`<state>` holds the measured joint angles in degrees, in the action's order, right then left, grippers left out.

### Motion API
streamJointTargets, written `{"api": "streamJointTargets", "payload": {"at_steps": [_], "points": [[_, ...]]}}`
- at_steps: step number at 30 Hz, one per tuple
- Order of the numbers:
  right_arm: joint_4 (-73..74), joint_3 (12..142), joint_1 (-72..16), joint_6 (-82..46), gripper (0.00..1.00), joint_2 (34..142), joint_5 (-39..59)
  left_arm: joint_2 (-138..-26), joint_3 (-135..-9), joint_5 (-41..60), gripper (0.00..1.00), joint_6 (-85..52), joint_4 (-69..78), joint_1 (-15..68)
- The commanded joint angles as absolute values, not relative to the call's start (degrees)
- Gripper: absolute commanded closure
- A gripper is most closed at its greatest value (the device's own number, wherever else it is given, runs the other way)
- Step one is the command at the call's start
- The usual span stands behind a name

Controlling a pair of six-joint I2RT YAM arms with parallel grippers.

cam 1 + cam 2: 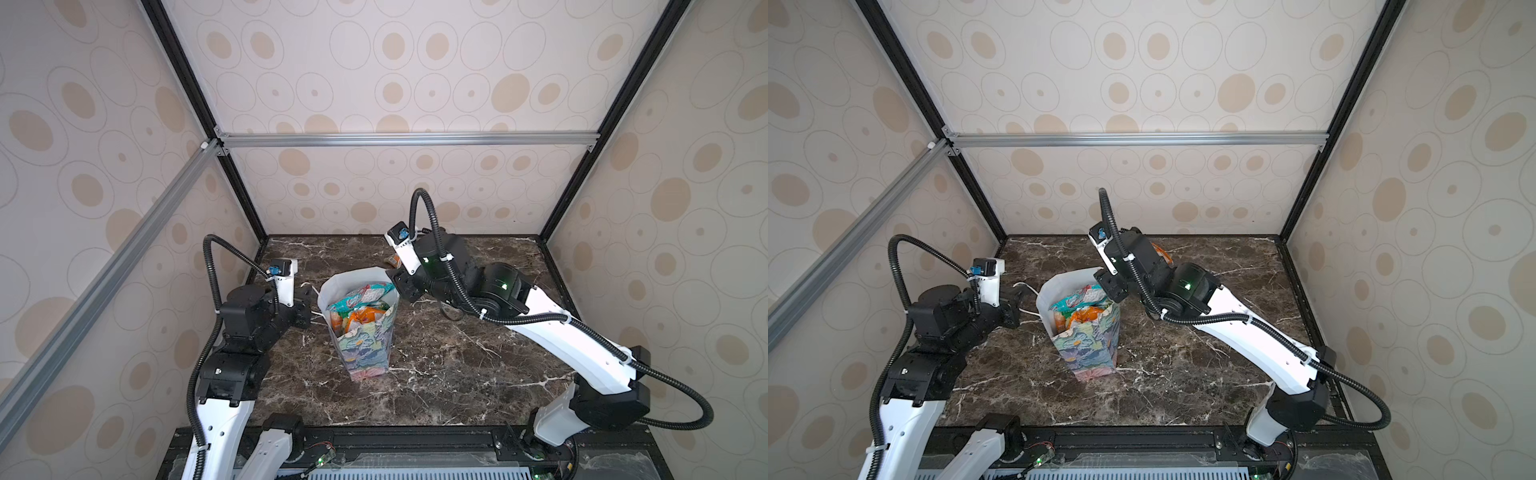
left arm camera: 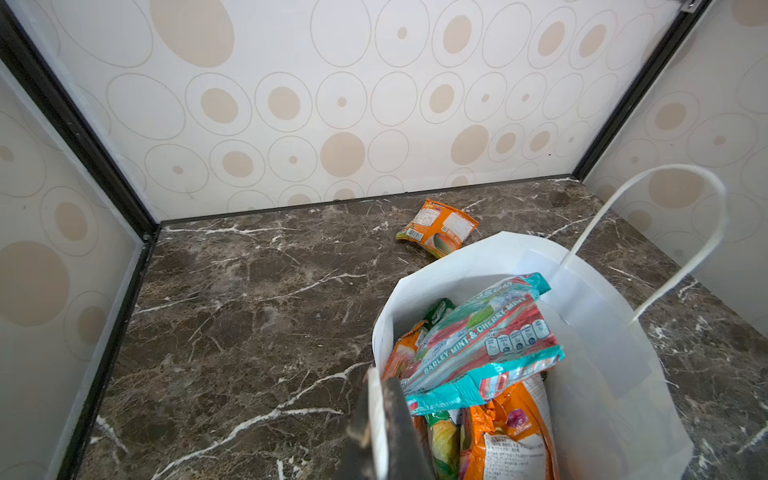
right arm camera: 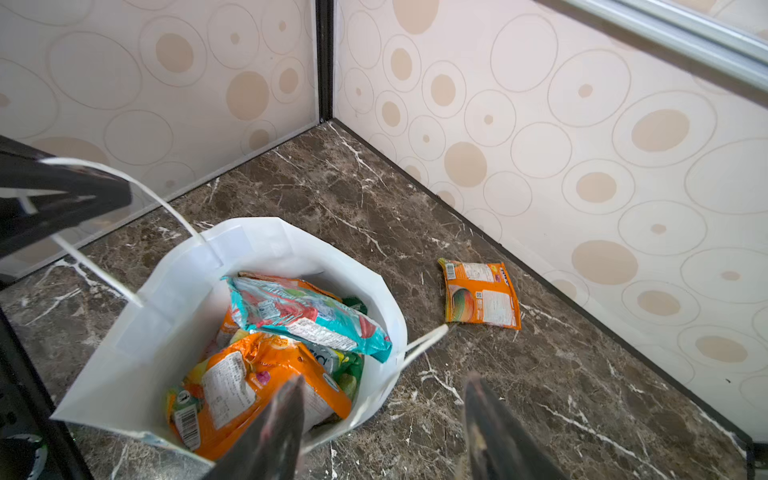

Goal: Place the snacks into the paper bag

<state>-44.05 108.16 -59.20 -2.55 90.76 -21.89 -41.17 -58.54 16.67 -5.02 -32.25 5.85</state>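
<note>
The paper bag [image 1: 365,349] [image 1: 1090,349] stands upright mid-table with its white inside [image 2: 602,353] [image 3: 166,311] showing. Several snacks fill it: a teal packet [image 2: 482,345] [image 3: 303,316] lies on top of an orange packet [image 3: 257,374]. Another orange packet [image 2: 436,228] [image 3: 482,295] lies flat on the table behind the bag, near the back wall. My left gripper [image 1: 307,305] [image 2: 380,419] is shut on a white handle strip at the bag's left side. My right gripper [image 1: 401,286] [image 3: 384,376] hangs open and empty over the bag's right rim.
The marble table [image 1: 457,374] is walled in by patterned panels on the left, back and right [image 1: 415,199]. My right arm [image 1: 561,332] slants across the right half of the table. The bag's other handle [image 2: 665,232] stands up in a loop.
</note>
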Motion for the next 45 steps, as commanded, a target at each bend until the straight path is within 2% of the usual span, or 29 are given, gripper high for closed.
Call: {"api": "streamJointTargets", "payload": {"at_steps": [1, 8, 12, 14, 16, 21, 25, 28, 32, 37, 38, 39, 42, 43, 45], "points": [[-42.3, 106.24, -59.83, -6.55, 0.36, 90.96, -25.2, -41.13, -62.02, 19.42, 0.98, -5.93, -30.95, 5.98], [-42.81, 104.17, -59.64, -7.45, 0.35, 91.65, -34.22, -40.74, -62.24, 18.65, 0.98, -5.61, -31.55, 5.98], [-38.41, 100.17, -57.82, -8.33, 0.42, 89.3, -27.75, -40.79, -61.54, 18.89, 0.98, -5.53, -31.39, 5.98], [-37.48, 99.3, -56.81, -9.64, 0.51, 88.79, -23.75, -40.78, -61.44, 18.95, 0.98, -5.69, -31.21, 5.98], [-36.21, 98.62, -56.38, -10.11, 0.68, 88.52, -21.13, -40.65, -61.27, 19.32, 0.98, -6.04, -30.66, 5.98], [-35.01, 103.44, -56.3, -5.23, 1.0, 90.01, -19.11, -43.38, -61.51, 24.58, 0.98, -8.43, -27.1, 5.98], [-36.35, 114.23, -57.42, 0.41, 1.0, 93.23, -10.05, -48.07, -66.28, 31.2, 1.0, -11.4, -23.39, 5.98], [-33.73, 116.18, -59.47, 4.54, 1.0, 93.63, -7.21, -48.57, -69.4, 30.84, 1.0, -12.66, -19.84, 5.98], [-32.91, 110.84, -59.22, 3.63, 1.0, 92.41, -7.69, -50.4, -68.37, 23.44, 1.0, -9.97, -21.5, 5.98], [-31.84, 99.53, -57.77, -0.04, 0.98, 88.28, -12.49, -49.28, -63.45, 30.67, 1.0, -12.18, -17.83, 6.03], [-32.07, 98.8, -57.83, -0.37, 0.95, 87.37, -12.95, -48.46, -62.33, 30.39, 1.0, -12.52, -17.26, 5.98], [-32.17, 98.03, -57.79, -0.63, 0.88, 86.26, -13.29, -47.55, -61.67, 29.85, 1.0, -12.38, -17.68, 5.99], [-32.66, 96.67, -57.76, -0.97, 0.56, 83.09, -15.41, -46.22, -61.33, 27.43, 1.0, -10.87, -20.81, 5.98], [-33.46, 97.0, -57.81, -0.82, 0.49, 82.27, -16.41, -45.85, -60.87, 27.29, 1.0, -10.35, -21.0, 5.98], [-35.03, 98.29, -57.75, -1.38, 0.46, 81.19, -17.7, -45.61, -59.83, 25.11, 1.0, -9.47, -21.3, 5.98]]}}
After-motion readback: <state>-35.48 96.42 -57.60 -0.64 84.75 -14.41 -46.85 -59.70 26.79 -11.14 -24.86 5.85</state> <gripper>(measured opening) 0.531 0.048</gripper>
